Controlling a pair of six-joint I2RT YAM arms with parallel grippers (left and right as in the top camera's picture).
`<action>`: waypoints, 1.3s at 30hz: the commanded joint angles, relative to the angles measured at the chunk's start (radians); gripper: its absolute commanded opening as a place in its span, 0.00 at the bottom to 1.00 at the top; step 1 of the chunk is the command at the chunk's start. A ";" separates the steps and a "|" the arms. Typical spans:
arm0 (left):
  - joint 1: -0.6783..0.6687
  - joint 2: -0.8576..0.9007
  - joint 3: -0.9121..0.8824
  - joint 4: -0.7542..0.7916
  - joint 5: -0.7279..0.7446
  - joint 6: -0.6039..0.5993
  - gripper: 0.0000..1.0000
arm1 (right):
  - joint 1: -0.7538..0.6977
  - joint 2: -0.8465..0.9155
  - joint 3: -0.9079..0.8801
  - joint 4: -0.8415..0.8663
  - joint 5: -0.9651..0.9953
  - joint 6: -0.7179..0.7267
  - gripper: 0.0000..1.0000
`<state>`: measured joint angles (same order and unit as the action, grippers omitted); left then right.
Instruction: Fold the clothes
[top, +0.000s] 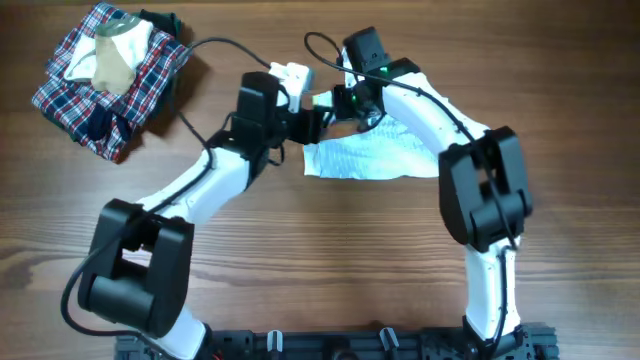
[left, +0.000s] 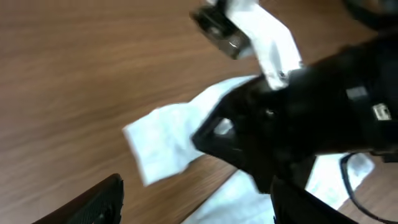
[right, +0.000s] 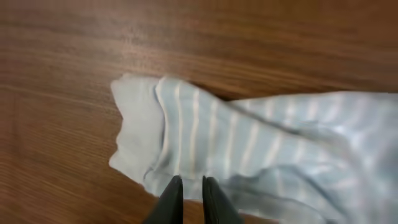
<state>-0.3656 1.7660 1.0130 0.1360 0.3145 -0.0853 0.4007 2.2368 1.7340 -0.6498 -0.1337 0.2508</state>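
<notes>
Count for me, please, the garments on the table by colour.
pale blue garment: 1
plaid garment: 1
beige garment: 1
dark garment: at least 1
Total: at least 4

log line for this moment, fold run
task: fold clothes | striped garment: lies on table | left pincer: open | right pincer: nearly shut at its edge, grip unclear | plaid pile: far left

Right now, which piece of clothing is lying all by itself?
The pale blue-white striped garment, in the middle. The red plaid garment and the beige garment are heaped together at the far left.
</notes>
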 joint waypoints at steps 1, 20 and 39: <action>-0.028 0.017 0.008 0.042 -0.079 0.028 0.67 | -0.026 -0.115 -0.004 0.010 0.145 0.107 0.08; -0.028 0.221 0.021 0.317 -0.100 -0.010 0.17 | -0.390 -0.163 -0.004 -0.197 0.156 0.138 0.61; -0.032 0.386 0.149 0.225 -0.058 -0.034 0.04 | -0.394 -0.169 -0.004 -0.265 0.107 0.117 0.50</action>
<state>-0.3920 2.1216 1.1488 0.3592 0.2371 -0.1104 0.0055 2.0941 1.7325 -0.9119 -0.0063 0.3733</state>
